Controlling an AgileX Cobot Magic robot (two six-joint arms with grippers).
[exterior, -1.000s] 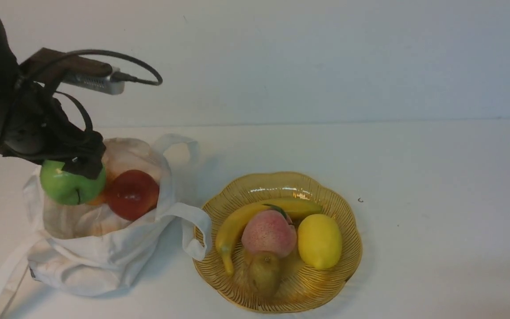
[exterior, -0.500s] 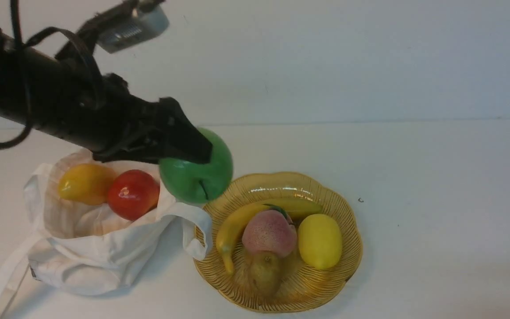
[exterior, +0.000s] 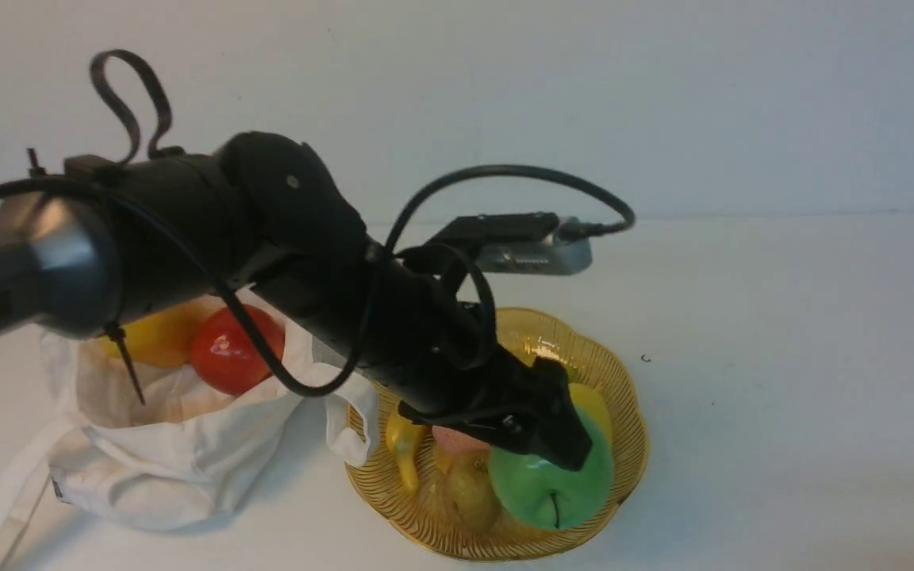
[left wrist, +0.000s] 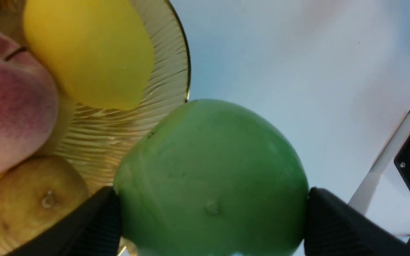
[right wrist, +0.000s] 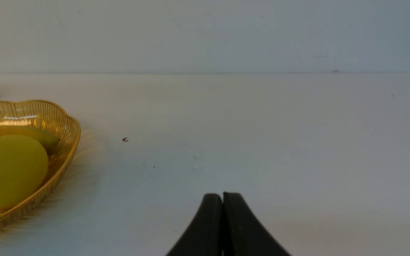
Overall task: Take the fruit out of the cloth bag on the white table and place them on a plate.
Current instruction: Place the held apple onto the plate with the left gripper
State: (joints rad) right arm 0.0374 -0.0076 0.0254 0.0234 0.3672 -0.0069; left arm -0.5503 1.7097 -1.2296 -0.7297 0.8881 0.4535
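My left gripper (exterior: 556, 464) is shut on the round green apple (exterior: 552, 492), with a black finger on each side of it in the left wrist view (left wrist: 212, 193). The apple is low over the near right part of the amber ribbed plate (exterior: 631, 444); I cannot tell whether it touches the plate. The red apple (exterior: 227, 353) and the yellow-orange fruit (exterior: 155, 337) lie in the open white cloth bag (exterior: 171, 468) on the left of the white table (exterior: 782, 357). In its own wrist view my right gripper (right wrist: 222, 195) is shut on nothing, above bare table right of the plate.
On the plate lie a banana (exterior: 403, 444), a pink peach (exterior: 457, 440), a yellow lemon (exterior: 593, 400) and a brownish-green fruit (exterior: 469, 496). A bag handle (exterior: 346, 420) hangs against the plate's left rim. My left arm stretches across the bag and the plate.
My left gripper has lifted the green apple out of the bag, carried it right and lowered it to the plate's near right part. The red and yellow-orange fruits have stayed in the bag.
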